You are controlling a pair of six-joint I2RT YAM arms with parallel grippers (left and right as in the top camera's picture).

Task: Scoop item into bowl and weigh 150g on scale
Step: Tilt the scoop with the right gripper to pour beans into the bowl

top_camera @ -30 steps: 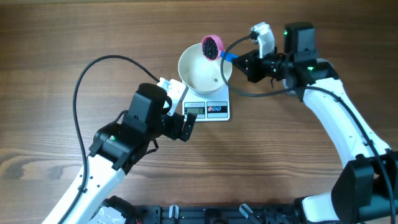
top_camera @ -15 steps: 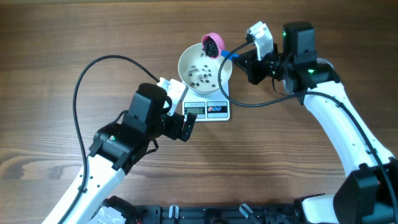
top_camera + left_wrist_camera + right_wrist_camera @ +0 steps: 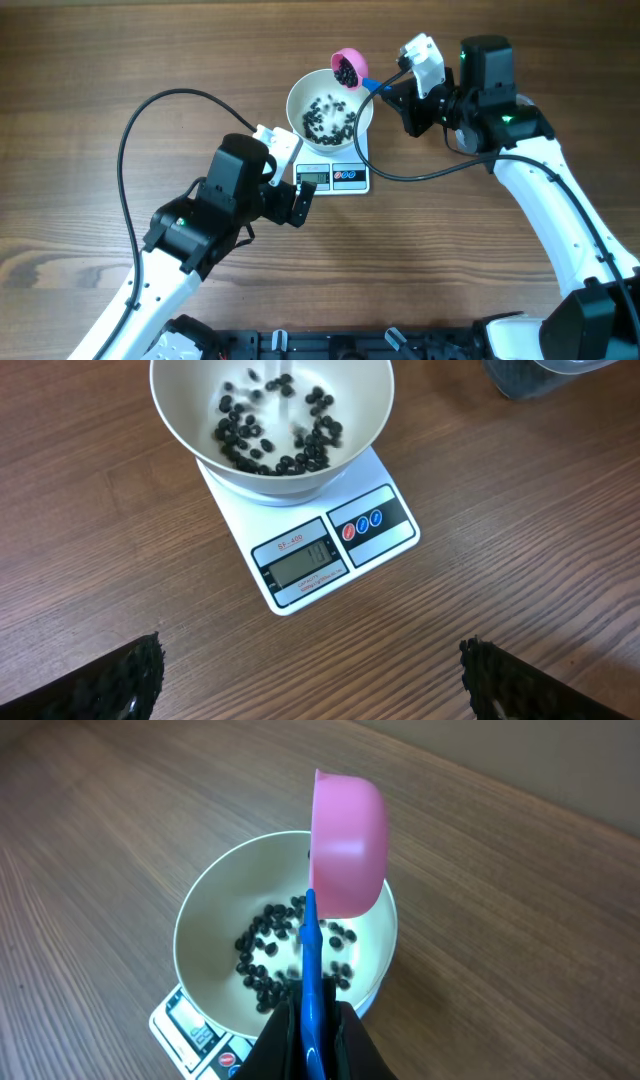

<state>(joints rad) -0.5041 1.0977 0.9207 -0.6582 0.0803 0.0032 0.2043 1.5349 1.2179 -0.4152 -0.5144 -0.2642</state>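
The white bowl stands on the small white scale, and a loose scatter of black beads covers its bottom. At the bowl's far right rim hangs a pink scoop, tipped on its side with dark beads still in its cup. My right gripper is shut on the scoop's blue handle. The wrist view shows the back of the scoop above the bowl. My left gripper is wide open and holds nothing, low over the table just in front of the scale.
The scale's display and three buttons face my left arm. A black cable loops over the table on the left. A dark object is cut off at the top right of the left wrist view. Bare wood surrounds the scale.
The bowl was empty a second ago and now holds a scatter of beads. The scoop has shifted slightly up and right along the rim. The left arm has not moved.
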